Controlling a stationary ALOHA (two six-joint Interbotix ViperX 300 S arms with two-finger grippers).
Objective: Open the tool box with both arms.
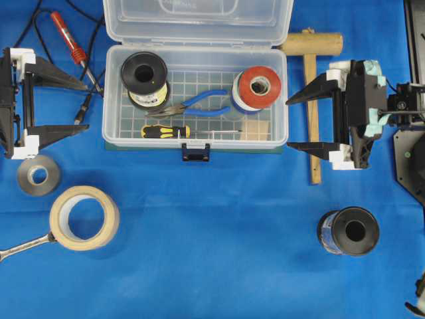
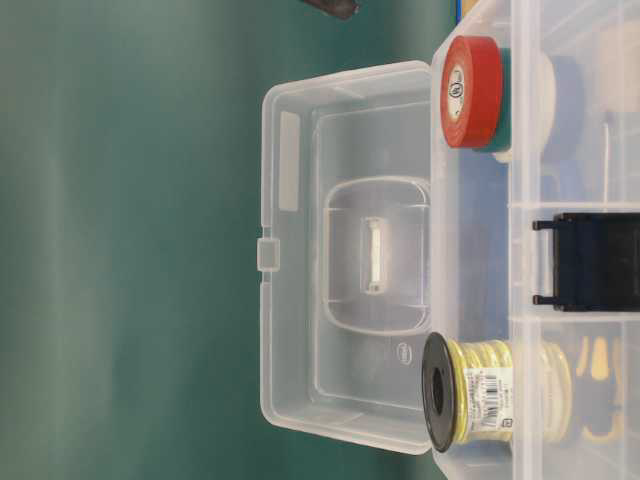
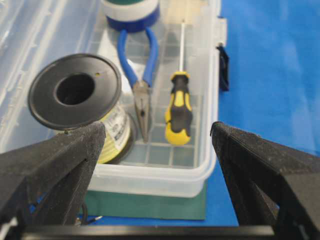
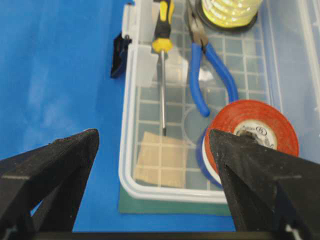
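Lid thrown fully back on the tool box [image 1: 196, 93] mid-worktop (job looks done), left gripper [image 1: 66, 103] and right gripper [image 1: 302, 123] flank its ends, fingers spread wide, holding nothing.

Tool box [image 1: 196, 93] lid cut by overhead top edge; wrench [image 1: 25, 244] half under tape roll [image 1: 84, 217]
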